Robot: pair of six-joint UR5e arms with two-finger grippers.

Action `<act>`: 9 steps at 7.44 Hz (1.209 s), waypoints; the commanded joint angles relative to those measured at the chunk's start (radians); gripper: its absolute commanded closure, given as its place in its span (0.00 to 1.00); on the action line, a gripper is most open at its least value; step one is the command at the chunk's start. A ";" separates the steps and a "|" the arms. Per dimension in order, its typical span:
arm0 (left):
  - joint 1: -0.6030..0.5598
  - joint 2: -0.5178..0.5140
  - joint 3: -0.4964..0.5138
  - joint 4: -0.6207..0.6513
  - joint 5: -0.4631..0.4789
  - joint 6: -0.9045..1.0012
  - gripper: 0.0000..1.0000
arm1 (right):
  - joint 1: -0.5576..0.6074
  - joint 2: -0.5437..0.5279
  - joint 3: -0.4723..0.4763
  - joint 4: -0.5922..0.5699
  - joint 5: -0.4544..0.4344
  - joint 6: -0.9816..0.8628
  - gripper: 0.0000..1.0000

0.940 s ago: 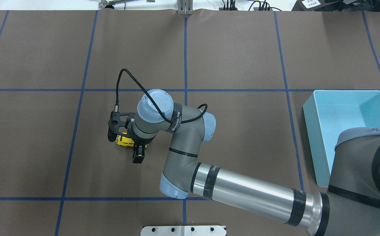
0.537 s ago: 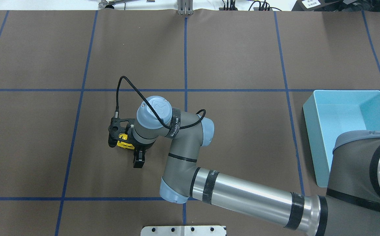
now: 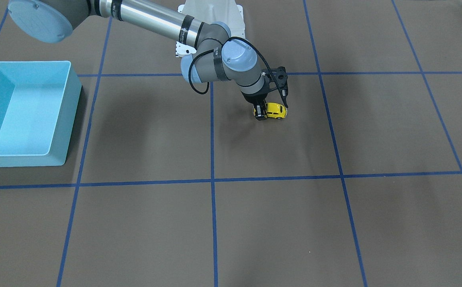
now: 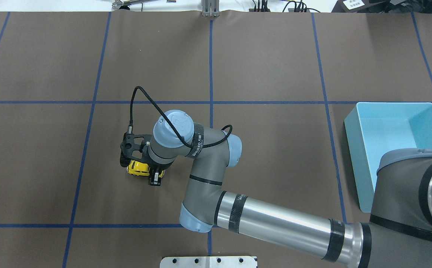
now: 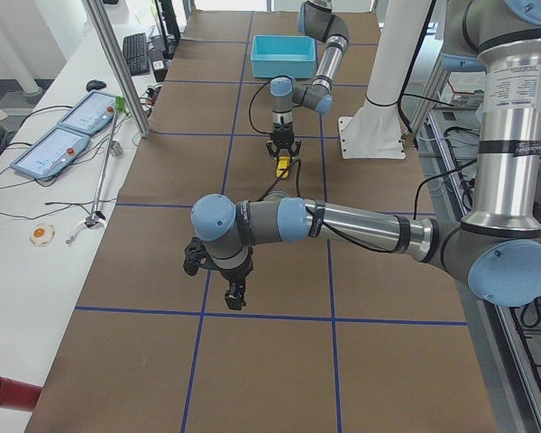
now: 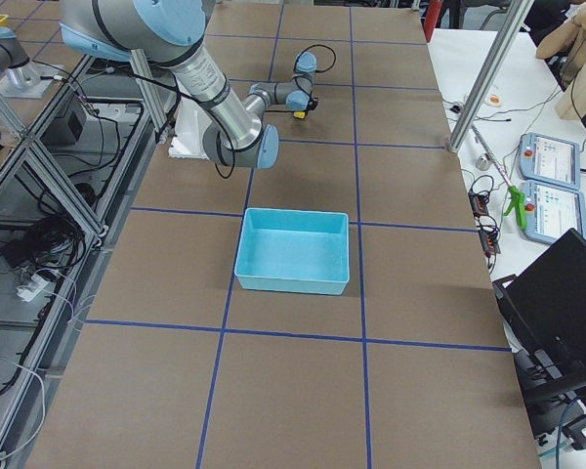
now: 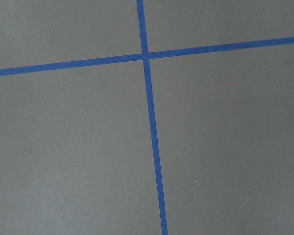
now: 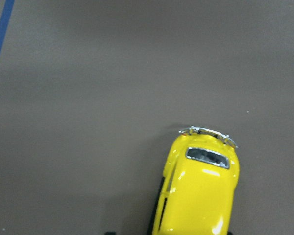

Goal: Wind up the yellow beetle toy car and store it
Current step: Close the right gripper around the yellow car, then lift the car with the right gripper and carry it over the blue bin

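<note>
Grip: right gripper narrow, clamped on yellow beetle toy car on table; left gripper opening: cannot tell.

Yellow beetle toy car: glossy painted shell, shiny chrome-like bumper (catching highlights)
Table cover: matt brown, smooth
Blue bin: smooth plastic, slight sheen
Right arm tube: brushed bare metal

Brown table, blue tape grid, white side desk
</note>
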 commanded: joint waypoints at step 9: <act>-0.002 0.001 -0.020 0.003 -0.009 -0.001 0.00 | 0.506 -0.379 0.339 -0.004 0.432 -0.004 1.00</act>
